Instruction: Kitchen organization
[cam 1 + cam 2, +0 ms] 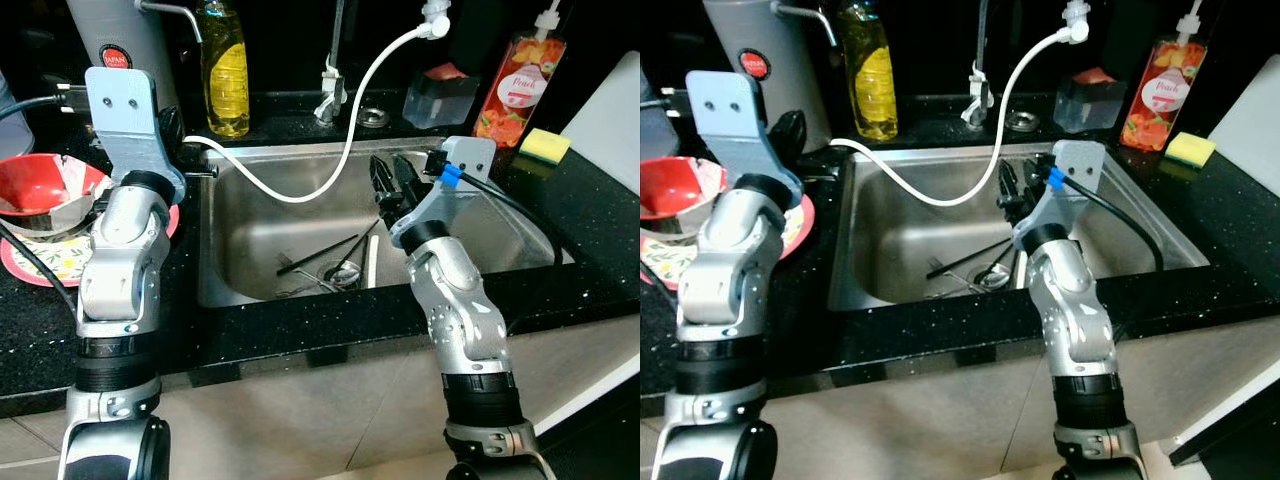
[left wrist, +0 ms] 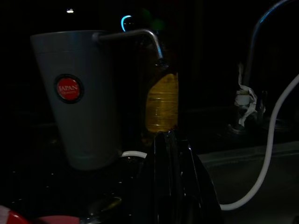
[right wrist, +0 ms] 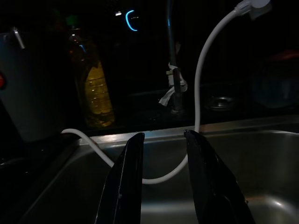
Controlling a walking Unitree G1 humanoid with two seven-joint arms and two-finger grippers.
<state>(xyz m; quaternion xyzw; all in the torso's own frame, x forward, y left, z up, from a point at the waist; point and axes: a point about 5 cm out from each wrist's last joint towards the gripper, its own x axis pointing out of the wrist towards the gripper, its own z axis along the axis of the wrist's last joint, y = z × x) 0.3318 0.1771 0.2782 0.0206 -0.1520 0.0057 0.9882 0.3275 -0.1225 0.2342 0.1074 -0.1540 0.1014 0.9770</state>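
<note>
The right gripper [image 3: 162,182] hangs over the steel sink [image 1: 500,235], its fingers spread and empty, aimed toward the back of the basin, likely because the chopsticks [image 1: 318,256] and other utensils lying near the drain [image 1: 345,272] are what needs clearing. The left gripper [image 2: 172,179] waits above the counter beside the grey dispenser [image 2: 81,98] and yellow soap bottle [image 1: 225,70], its fingers pressed together and holding nothing. A red bowl [image 1: 45,188] sits stacked on a pink plate [image 1: 40,262] at the left, out of the way.

Two bottles [image 1: 224,66], perhaps two chopsticks [image 1: 318,254].
</note>
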